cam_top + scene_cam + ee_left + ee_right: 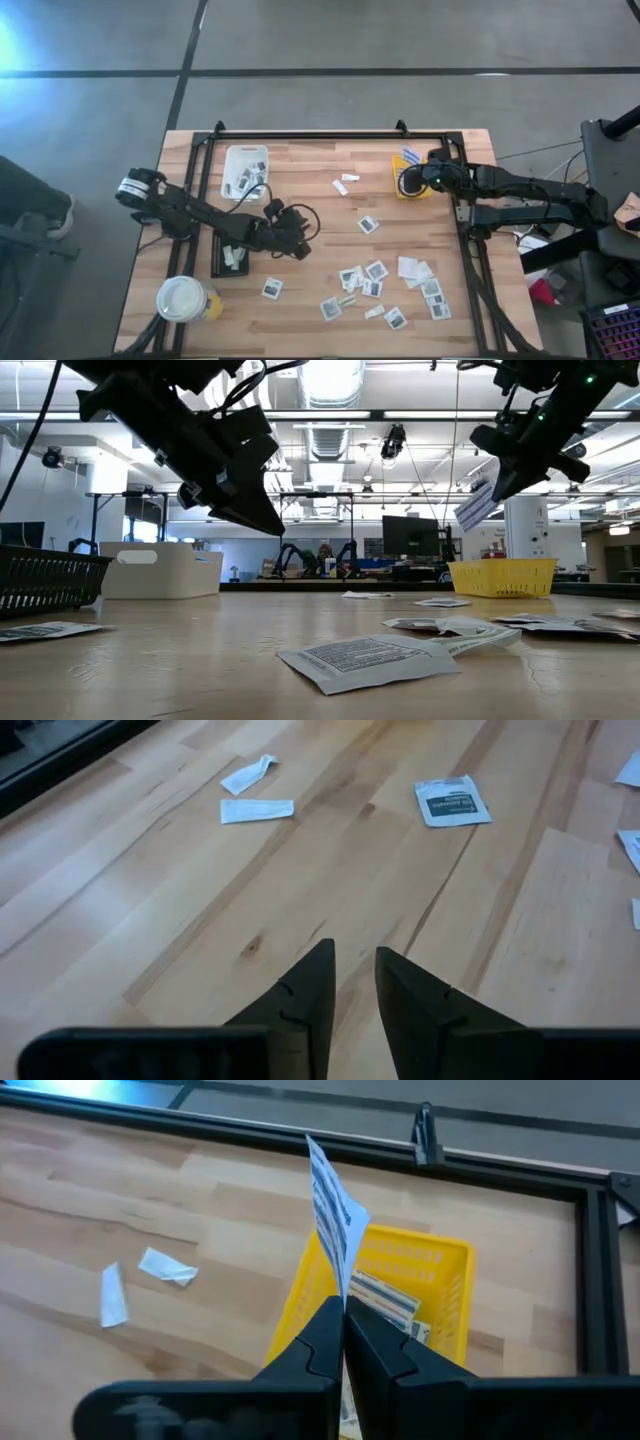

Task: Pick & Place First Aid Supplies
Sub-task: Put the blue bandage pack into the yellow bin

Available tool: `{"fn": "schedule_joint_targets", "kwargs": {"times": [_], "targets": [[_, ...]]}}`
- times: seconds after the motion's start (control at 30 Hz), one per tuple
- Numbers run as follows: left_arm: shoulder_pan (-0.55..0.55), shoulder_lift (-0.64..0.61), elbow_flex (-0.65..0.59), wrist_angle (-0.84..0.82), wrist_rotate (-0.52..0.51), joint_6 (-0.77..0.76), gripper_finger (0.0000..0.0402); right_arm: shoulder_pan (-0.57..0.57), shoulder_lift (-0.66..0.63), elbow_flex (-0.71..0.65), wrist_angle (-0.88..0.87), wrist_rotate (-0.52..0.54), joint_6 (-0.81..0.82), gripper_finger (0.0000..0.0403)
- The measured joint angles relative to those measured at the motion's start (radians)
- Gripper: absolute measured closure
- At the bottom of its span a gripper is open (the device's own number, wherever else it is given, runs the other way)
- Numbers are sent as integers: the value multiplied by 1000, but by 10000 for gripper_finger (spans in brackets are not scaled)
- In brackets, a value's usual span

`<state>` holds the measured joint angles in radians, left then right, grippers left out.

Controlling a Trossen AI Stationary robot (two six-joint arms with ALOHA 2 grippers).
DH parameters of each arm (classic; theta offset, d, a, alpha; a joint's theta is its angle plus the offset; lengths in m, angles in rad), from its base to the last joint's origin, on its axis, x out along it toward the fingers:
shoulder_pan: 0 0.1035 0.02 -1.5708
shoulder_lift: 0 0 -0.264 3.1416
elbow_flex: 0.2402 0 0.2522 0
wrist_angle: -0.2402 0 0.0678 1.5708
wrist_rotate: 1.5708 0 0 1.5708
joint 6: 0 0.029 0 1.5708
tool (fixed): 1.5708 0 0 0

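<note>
Fingers of the right gripper pinch the lower edge of a thin striped strip above the yellow tray, a light, floppy piece best held by an edge, while the left gripper, slightly parted, hovers empty over bare wood

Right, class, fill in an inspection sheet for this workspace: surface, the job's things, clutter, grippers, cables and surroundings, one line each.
Surface: wooden table inside a black frame.
Job's things: loose packets scattered over the table's near right part; a striped strip pinched in the right gripper; more strips in the yellow tray; packets in the white tray.
Clutter: white-lidded yellow cup and black tray on the left side.
Grippers: right gripper shut on the striped strip above the yellow tray; left gripper slightly open, empty, above bare wood.
Cables: black cables looped along the left arm.
Surroundings: grey floor, lab room with monitors behind.
</note>
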<state>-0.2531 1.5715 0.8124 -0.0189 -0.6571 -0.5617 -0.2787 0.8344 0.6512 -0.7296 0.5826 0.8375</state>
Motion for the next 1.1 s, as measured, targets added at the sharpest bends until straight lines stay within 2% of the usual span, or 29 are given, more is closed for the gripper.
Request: {"fn": "schedule_joint_targets", "kwargs": {"times": [0.27,0.5,0.73,1.1], "targets": [[0,0,0,0,0,0,314,1,5,-47,1,73,83,395],[0,0,0,-1,1,0,314,1,5,-98,1,74,221,395],[0,0,0,0,1,0,314,23,8,-152,24,32,336,394],[0,0,0,1,2,-6,314,31,59,-182,117,-44,360,394]]}}
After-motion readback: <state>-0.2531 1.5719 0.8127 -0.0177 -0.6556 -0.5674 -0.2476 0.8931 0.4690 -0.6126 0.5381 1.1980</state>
